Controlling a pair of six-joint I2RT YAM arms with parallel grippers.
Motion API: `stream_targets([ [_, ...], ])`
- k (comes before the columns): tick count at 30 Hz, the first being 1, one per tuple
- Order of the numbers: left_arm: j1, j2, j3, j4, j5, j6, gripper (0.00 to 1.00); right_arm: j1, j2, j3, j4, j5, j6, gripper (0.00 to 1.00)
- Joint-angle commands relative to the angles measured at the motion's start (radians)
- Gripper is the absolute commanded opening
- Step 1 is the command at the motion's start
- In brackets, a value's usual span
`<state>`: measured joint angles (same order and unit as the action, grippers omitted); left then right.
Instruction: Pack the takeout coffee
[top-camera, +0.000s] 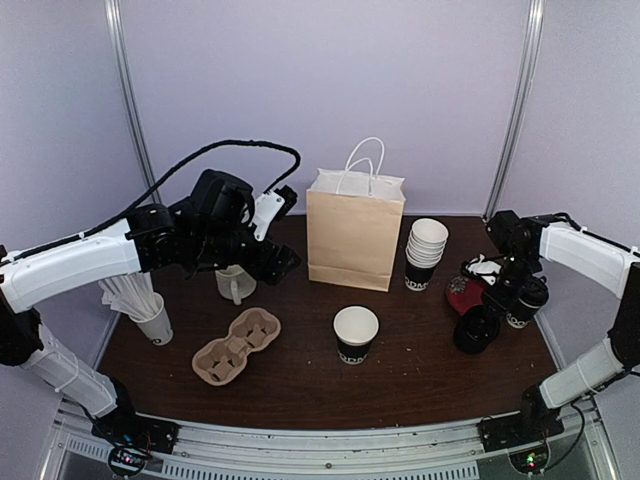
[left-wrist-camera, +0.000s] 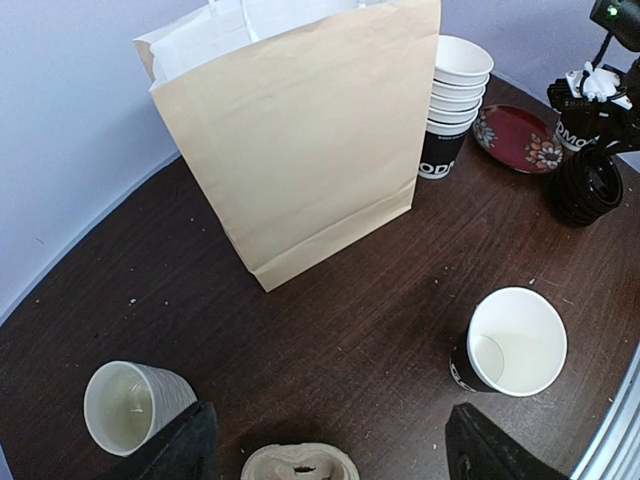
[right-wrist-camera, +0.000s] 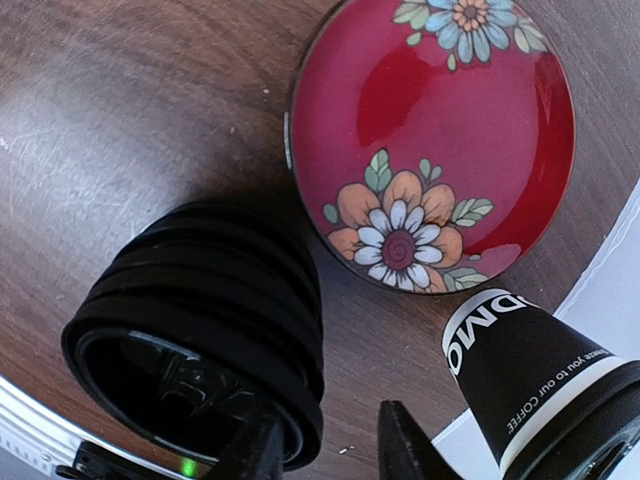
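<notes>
One black paper cup (top-camera: 355, 335) with white lettering stands open, without a lid, at the table's middle front; it also shows in the left wrist view (left-wrist-camera: 508, 345). A second black cup (top-camera: 525, 301) with a black lid stands at the right, and shows in the right wrist view (right-wrist-camera: 540, 375). A stack of black lids (top-camera: 476, 330) stands beside it (right-wrist-camera: 200, 320). My right gripper (top-camera: 497, 302) is low between the lid stack and the lidded cup, slightly open (right-wrist-camera: 325, 452), its left finger against the stack's rim. My left gripper (top-camera: 272, 262) hovers wide open and empty (left-wrist-camera: 337, 452).
A brown paper bag (top-camera: 355, 238) stands at the back middle. A stack of empty cups (top-camera: 427, 252) is to its right, beside a red flowered plate (top-camera: 464, 296). A cardboard cup carrier (top-camera: 236, 346), a white mug (top-camera: 235, 285) and a white cup of sticks (top-camera: 150, 318) are at the left.
</notes>
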<state>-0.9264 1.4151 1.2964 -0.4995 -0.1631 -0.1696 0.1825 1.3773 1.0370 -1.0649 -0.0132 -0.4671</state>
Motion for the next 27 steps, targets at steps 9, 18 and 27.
stream_targets([
  [9, 0.006, -0.001, -0.002, 0.017, 0.005, 0.002, 0.82, -0.030, 0.044, 0.016, 0.024, -0.030, 0.001, 0.18],
  [18, 0.006, -0.004, -0.003, 0.019, 0.005, 0.003, 0.82, -0.031, -0.008, 0.067, -0.041, -0.036, 0.015, 0.08],
  [27, 0.007, 0.007, -0.003, 0.036, 0.034, 0.001, 0.82, -0.032, -0.063, 0.125, -0.130, -0.093, 0.009, 0.07],
])
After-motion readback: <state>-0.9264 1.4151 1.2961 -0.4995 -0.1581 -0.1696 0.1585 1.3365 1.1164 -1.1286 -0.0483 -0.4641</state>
